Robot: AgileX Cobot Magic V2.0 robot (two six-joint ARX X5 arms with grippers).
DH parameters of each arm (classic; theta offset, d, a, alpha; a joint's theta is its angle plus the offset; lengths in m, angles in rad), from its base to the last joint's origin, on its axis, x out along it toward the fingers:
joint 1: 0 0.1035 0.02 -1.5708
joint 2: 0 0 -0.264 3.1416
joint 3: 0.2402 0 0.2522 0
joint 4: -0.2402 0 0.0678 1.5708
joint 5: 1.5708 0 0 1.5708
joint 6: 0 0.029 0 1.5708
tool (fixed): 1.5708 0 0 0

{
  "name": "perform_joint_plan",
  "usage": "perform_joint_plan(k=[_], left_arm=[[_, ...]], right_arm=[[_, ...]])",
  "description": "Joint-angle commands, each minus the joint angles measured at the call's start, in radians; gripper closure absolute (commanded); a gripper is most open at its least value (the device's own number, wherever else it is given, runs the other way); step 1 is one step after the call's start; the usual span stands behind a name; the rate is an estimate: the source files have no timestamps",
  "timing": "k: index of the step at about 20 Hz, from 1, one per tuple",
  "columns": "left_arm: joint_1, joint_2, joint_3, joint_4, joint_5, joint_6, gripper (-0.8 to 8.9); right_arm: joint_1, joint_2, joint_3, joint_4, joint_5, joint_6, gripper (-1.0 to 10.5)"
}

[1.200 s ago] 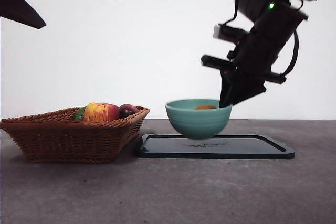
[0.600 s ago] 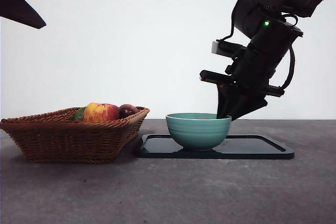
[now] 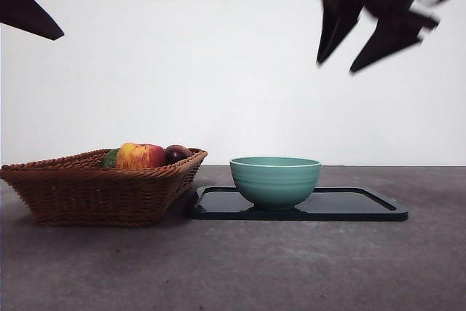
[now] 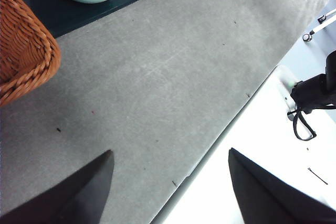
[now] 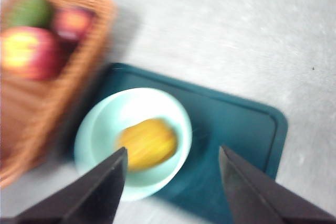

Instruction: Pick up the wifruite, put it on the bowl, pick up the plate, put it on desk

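Both wrist views show the wifruite [image 5: 147,143] (blurred in the right one) — inside the bowl [image 5: 102,129].

The right tool [image 3: 342,60] hangs blurred in the upper right of the front view, jaws spread apart and empty, pointing down and left. The left tool [image 4: 168,182] shows as a dark tip at the upper left, jaws open, holding nothing.

Right tool [image 3: 348,52] is smeared with motion blur; below it, the teal-green ceramic bowl [image 3: 275,180] hides the golden-brown oval fruit [image 5: 147,143].
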Motion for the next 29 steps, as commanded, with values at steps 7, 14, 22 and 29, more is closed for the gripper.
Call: perform_joint_plan(k=[7,14,22,29], left_arm=[[-0.005,0.006,0.007,0.011,0.006,0.020,4.70],[-0.005,0.006,0.007,0.011,0.006,0.019,4.70],[-0.005,0.006,0.007,0.011,0.007,0.019,4.70],[-0.005,0.006,0.007,0.011,0.007,0.020,4.70]], right_arm=[[0.027,-0.369,0.018,-0.351,-0.051,-0.026,6.7],[0.073,-0.628,-0.107,-0.438,-0.065,-0.027,6.7],[0.077,-0.756,-0.356,-0.436,-0.250,-0.009,6.7],[0.077,-0.756,-0.373,-0.397,-0.261,-0.008,6.7]])
